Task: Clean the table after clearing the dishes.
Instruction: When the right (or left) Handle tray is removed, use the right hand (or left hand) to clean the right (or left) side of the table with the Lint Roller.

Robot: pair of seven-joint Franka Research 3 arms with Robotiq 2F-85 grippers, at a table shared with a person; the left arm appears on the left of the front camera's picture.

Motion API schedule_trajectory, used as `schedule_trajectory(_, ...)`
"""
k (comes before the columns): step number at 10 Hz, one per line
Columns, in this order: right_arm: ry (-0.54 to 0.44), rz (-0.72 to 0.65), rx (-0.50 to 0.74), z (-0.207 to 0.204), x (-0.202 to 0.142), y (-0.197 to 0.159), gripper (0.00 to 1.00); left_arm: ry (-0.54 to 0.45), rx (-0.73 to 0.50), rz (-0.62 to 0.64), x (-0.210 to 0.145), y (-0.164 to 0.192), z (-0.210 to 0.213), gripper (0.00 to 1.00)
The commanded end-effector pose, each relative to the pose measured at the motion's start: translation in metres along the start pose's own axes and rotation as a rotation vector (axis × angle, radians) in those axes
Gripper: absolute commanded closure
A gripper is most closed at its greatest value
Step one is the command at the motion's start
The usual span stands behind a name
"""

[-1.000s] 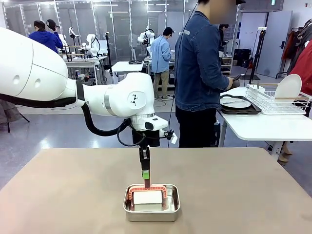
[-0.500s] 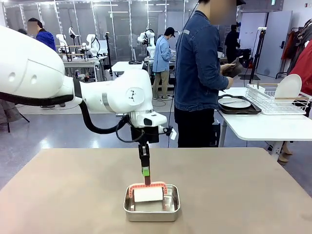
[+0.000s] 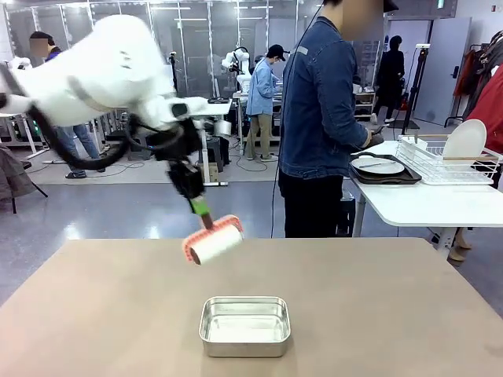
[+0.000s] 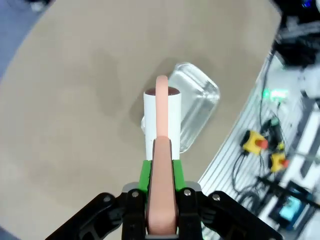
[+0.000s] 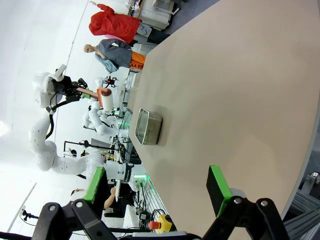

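The tan table (image 3: 94,314) lies wide in front of me. My left gripper (image 3: 202,210) hangs above its far middle, shut on the pink handle of a white roller (image 3: 214,242), which is tilted in the air, clear of the tabletop. In the left wrist view the left gripper (image 4: 161,170) clamps the pink handle, with the roller (image 4: 162,117) above the table (image 4: 75,100). My right gripper (image 5: 157,187) stands open over the table (image 5: 240,100), nothing between its green pads. The dishes (image 3: 380,166), a white plate on a dark tray, rest on the white side table at the right.
A steel pan (image 3: 245,324) sits empty near the table's front middle, also seen as the pan (image 4: 197,107) and the pan (image 5: 148,126). A person in a denim jacket (image 3: 322,118) stands at the far edge, turned toward the white side table with a wire rack (image 3: 440,161) holding an upright plate.
My left arm has lifted the roller out of the steel pan and swung it up, left and toward the far side. The pan now lies empty.
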State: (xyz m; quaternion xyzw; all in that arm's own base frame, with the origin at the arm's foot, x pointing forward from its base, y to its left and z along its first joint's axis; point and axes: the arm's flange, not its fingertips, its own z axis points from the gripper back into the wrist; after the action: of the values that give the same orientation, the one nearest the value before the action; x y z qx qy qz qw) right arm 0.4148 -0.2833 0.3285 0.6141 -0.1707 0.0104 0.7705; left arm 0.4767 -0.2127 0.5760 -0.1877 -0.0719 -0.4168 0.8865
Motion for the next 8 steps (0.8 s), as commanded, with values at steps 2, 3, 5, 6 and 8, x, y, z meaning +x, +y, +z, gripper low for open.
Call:
schedule_trajectory(2, 0.004, 0.002, 0.001, -0.001, 0.000, 0.004, 0.00, -0.248, -0.078, 0.560, -0.082, 0.067, -0.020, 1.00)
schedule_trajectory(3, 0.004, 0.002, 0.001, -0.001, 0.000, 0.004, 0.00, -0.328, -0.113, 0.626, -0.100, 0.082, -0.034, 1.00)
schedule_trajectory(5, 0.004, 0.002, 0.001, -0.001, 0.000, 0.004, 0.00, -0.147, -0.080, 0.482, -0.097, 0.095, -0.012, 1.00)
schedule_trajectory(6, 0.004, 0.002, 0.001, -0.001, 0.000, 0.004, 0.00, -0.147, -0.080, 0.482, -0.097, 0.095, -0.012, 1.00)
schedule_trajectory(8, 0.004, 0.002, 0.001, -0.001, 0.000, 0.004, 0.00, -0.147, -0.080, 0.482, -0.097, 0.095, -0.012, 1.00)
